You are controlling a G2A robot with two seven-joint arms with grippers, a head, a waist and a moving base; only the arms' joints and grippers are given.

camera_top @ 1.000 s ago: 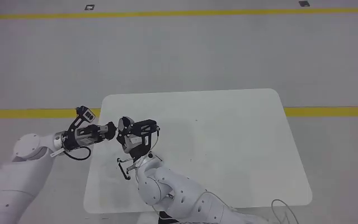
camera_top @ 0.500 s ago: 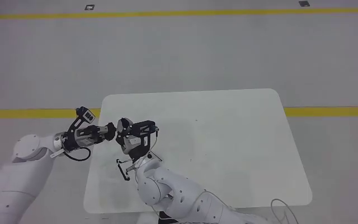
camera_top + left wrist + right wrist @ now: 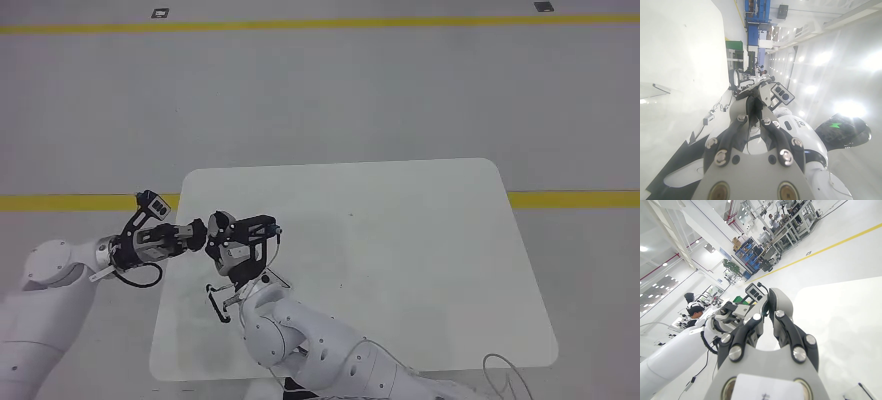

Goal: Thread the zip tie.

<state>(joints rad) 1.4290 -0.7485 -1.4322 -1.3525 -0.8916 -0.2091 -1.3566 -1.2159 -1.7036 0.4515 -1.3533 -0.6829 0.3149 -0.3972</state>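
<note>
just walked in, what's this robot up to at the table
It is working on threading a zip tie. Its two arms meet tip to tip above the edge of the white table, at the left of the top view. The left claw and the right claw are both shut, with their tips almost touching. The zip tie is too thin to make out, so I cannot tell whether it is threaded.
</note>
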